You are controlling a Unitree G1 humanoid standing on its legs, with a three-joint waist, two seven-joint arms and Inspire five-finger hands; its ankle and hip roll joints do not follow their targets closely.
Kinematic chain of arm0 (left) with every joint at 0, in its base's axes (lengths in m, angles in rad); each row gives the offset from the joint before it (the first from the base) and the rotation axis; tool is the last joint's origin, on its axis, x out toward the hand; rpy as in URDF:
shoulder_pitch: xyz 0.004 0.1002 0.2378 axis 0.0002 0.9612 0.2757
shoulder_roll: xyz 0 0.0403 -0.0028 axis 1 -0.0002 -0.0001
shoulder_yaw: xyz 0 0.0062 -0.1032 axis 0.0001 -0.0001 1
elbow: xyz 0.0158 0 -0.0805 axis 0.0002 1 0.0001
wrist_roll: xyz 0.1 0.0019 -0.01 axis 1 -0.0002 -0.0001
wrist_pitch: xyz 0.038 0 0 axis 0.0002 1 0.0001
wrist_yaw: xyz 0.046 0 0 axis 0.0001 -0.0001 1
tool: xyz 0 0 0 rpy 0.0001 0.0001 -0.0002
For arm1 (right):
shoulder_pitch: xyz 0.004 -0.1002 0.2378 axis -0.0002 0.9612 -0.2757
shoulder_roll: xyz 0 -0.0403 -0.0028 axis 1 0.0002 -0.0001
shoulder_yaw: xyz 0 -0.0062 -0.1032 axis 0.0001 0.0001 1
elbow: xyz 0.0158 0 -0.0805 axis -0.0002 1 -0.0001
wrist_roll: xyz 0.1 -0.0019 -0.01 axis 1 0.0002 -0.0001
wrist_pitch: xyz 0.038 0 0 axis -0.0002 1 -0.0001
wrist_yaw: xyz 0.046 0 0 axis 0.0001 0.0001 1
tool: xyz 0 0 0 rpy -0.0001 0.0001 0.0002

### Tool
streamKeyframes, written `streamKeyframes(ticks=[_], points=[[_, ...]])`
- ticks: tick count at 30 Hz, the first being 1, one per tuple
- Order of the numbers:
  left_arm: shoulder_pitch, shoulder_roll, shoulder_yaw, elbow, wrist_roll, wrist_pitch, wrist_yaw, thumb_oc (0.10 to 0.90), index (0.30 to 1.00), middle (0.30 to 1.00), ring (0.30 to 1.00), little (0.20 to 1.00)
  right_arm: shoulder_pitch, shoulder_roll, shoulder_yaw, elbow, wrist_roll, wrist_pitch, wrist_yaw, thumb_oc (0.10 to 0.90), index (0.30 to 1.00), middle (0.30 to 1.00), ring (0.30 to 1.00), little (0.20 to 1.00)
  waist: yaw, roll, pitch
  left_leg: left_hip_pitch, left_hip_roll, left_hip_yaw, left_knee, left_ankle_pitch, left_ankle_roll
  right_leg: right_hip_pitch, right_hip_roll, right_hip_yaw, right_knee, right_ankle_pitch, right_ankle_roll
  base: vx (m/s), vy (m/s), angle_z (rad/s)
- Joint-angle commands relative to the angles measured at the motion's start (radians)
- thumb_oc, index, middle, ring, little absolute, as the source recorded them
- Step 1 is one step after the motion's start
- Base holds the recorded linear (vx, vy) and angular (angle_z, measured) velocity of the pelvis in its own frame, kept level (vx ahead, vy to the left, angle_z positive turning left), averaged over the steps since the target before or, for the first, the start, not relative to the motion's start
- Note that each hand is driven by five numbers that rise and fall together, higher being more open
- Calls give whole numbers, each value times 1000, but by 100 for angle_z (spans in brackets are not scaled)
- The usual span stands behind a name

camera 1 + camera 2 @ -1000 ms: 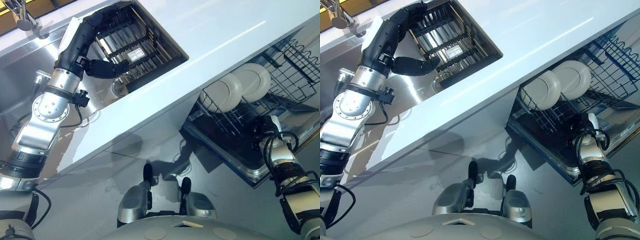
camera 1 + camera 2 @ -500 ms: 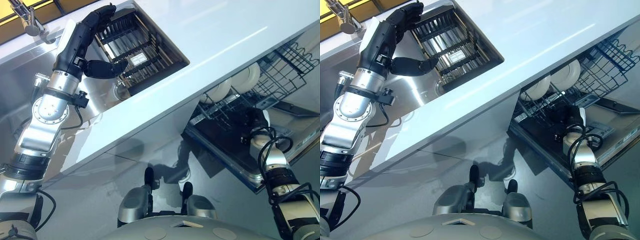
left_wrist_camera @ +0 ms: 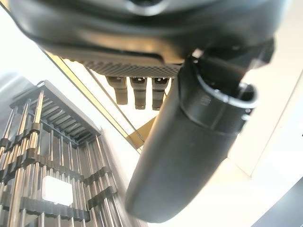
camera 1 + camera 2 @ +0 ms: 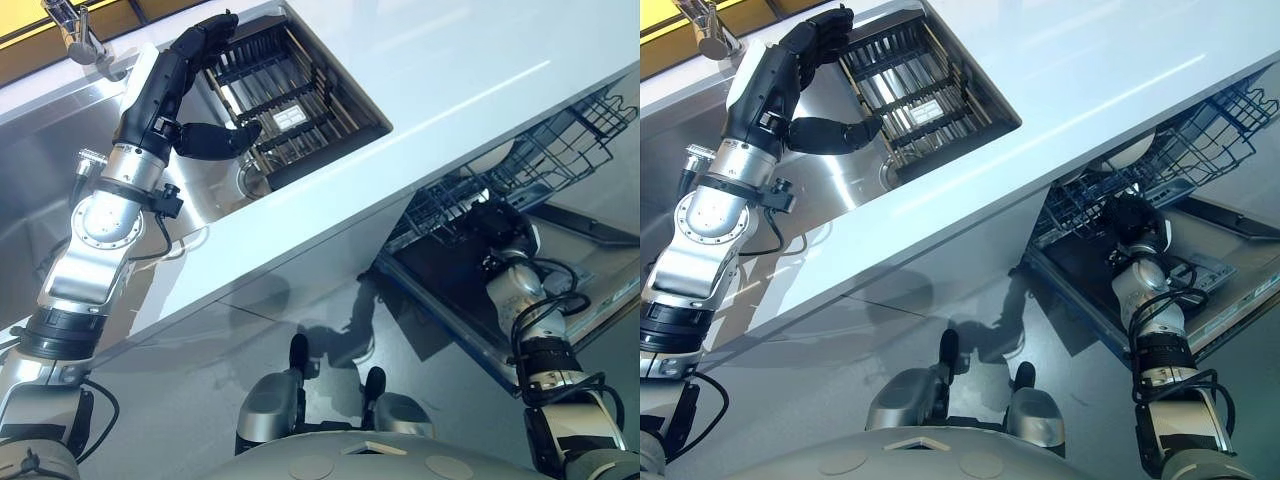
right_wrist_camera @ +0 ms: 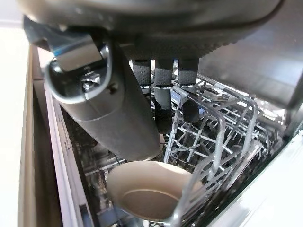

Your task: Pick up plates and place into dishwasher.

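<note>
Two robot hands work apart: my right robot hand, fingers curled and holding nothing, presses the dishwasher rack holding the plate under the worktop; I should push evenly. Left robot hand hovers open over the sink rack.

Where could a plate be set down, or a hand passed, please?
The white counter between the sink and the dishwasher rack is bare. The sink floor beside the drying rack is bare too. The dishwasher rack is mostly empty, but the right hand is at its front wires, with a plate just beyond its fingers.
</note>
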State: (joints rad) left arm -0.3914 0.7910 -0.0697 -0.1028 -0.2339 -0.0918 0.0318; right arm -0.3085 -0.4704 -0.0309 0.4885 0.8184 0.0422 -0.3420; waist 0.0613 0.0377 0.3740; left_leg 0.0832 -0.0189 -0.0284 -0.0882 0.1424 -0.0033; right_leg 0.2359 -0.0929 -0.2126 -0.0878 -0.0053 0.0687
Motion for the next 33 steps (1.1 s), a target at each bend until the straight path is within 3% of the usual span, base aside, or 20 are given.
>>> streamKeyframes(ticks=[1, 8, 14, 16, 21, 28, 33], points=[[20, 5, 32, 3, -16, -107, 15, 800, 900, 900, 900, 900, -290, 152, 147, -195, 131, -196, 157, 100, 300, 300, 300, 200, 79, -42, -275, 75, -69, 45, 40, -188, 32, -65, -59, -25, 21, 54, 49, 2, 52, 2], [26, 9, 18, -2, -38, -115, 31, 800, 900, 900, 900, 900, -305, 59, 151, -152, -171, -200, -51, 100, 300, 300, 300, 200, 84, -50, -291, 75, -70, 34, 25, -179, 31, -67, -60, -29, 14, 58, 51, -35, 51, 6], [103, 5, 63, -15, -37, -139, 45, 800, 900, 900, 900, 900, -202, -69, 44, -234, -394, -248, -225, 100, 300, 300, 300, 200, 56, -55, -292, 77, -71, 33, 8, -174, 34, -79, -54, -9, 22, 60, 57, -45, 45, 5], [123, 6, 79, -8, -38, -152, 51, 800, 900, 900, 900, 900, -173, -120, -3, -256, -503, -234, -273, 100, 300, 300, 300, 200, 43, -55, -291, 78, -73, 34, 2, -172, 34, -87, -52, -1, 27, 62, 61, -45, 52, 2], [153, 22, 121, -5, -65, -165, 49, 800, 900, 900, 900, 900, -139, -232, -39, -263, -654, -153, -238, 100, 300, 300, 300, 200, 25, -62, -290, 79, -72, 43, 1, -175, 31, -95, -51, 13, 31, 64, 67, -38, 35, 0], [171, 43, 165, -2, -84, -168, 42, 800, 900, 900, 900, 900, -73, -423, -26, -204, -848, -30, -30, 100, 300, 300, 300, 200, 6, -80, -289, 67, -69, 52, 1, -168, 25, -111, -46, 35, 35, 68, 71, -49, 19, -3], [183, 45, 182, -14, -69, -166, 46, 800, 900, 900, 900, 900, -37, -486, -30, -175, -922, 67, 72, 100, 300, 300, 300, 200, -1, -92, -287, 57, -69, 52, 1, -165, 23, -118, -41, 42, 36, 70, 71, -55, 9, -11]])
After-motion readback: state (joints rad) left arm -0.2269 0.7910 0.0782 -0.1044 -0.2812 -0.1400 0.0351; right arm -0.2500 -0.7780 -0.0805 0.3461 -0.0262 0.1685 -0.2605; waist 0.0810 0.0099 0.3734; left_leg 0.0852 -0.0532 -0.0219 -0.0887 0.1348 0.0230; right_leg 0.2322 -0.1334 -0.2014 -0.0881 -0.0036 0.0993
